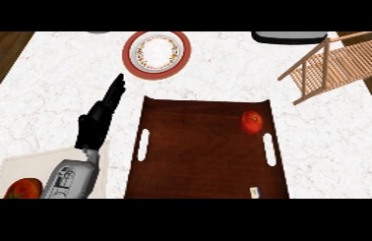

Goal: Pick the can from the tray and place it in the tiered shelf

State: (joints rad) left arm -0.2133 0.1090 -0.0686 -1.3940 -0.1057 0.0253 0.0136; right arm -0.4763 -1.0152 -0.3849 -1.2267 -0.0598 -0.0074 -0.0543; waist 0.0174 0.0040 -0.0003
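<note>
The left robot hand (102,114) rested open, fingers straight and holding nothing, beside the tray (207,151); a tomato (252,122) stood near the tray's right edge.

Grey forearm (71,178), black robot hand (98,122)

Tray (207,161) is sitting mostly bare, a tomato (252,122) hugging its right rim. My left hand (102,117) is hanging beside its left edge; plate (156,54) and shelf (330,68) are crowding the far surface (58,77).

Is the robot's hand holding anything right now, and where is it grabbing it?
Nothing is held. The left hand has straight fingers, beside the tray, touching nothing. The red tomato sits untouched on the tray. No right hand shows.
</note>
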